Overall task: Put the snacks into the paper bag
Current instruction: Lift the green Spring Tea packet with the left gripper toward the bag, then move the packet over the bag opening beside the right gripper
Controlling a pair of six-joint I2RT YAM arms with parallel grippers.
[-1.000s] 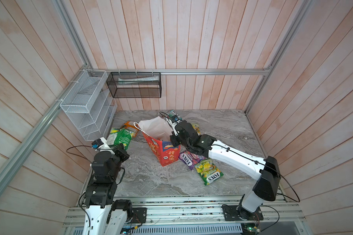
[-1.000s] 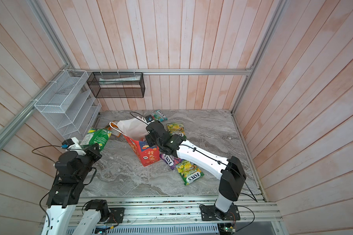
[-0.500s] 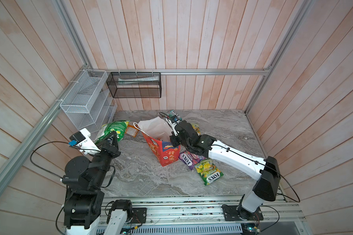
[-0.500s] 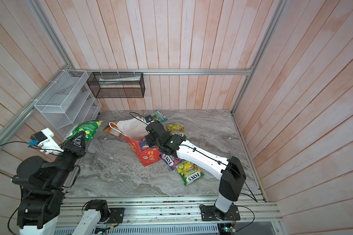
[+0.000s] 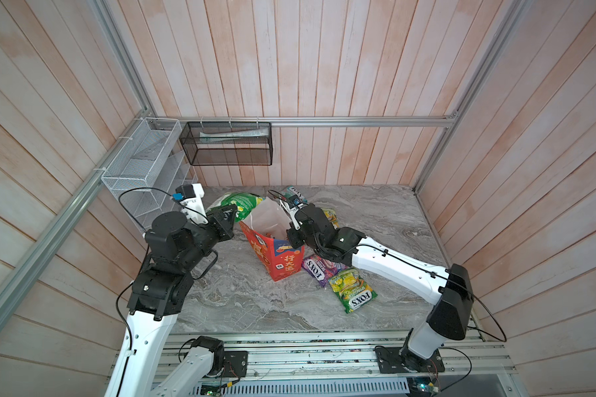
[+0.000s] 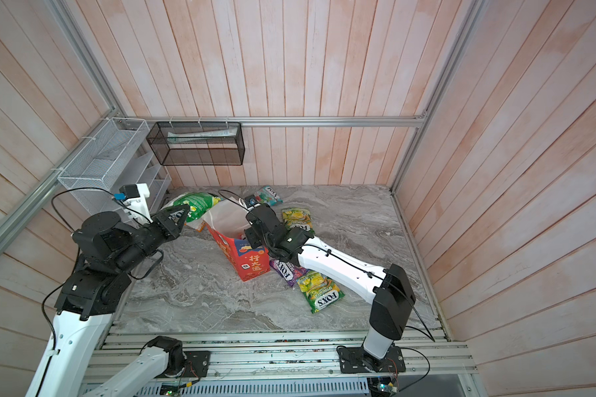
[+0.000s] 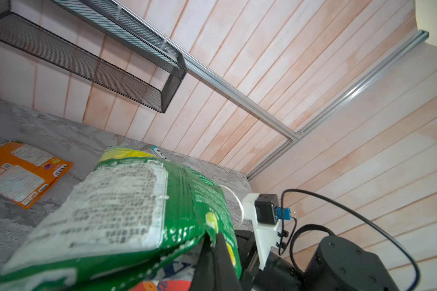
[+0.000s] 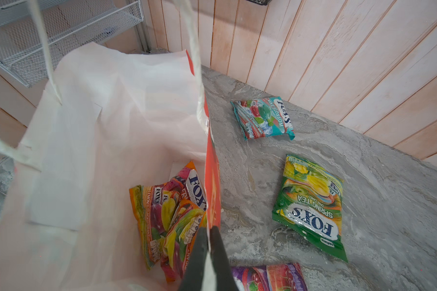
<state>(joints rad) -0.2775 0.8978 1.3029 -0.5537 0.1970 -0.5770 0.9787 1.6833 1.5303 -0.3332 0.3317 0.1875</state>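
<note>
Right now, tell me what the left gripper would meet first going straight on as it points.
Likely the near rim of the paper bag; the left gripper, shut on a green pouch, points toward it. Depth is unclear.

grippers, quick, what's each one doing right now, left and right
left gripper: shut on the green snack pouch.
right gripper: shut on the paper bag, pinching its red side wall.

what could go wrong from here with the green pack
The left gripper pinches the green pouch at one edge only, so it may slip or swing. The paper bag leans, held at its wall by the right gripper; a knock from the pouch could fold its mouth or tip it.
</note>
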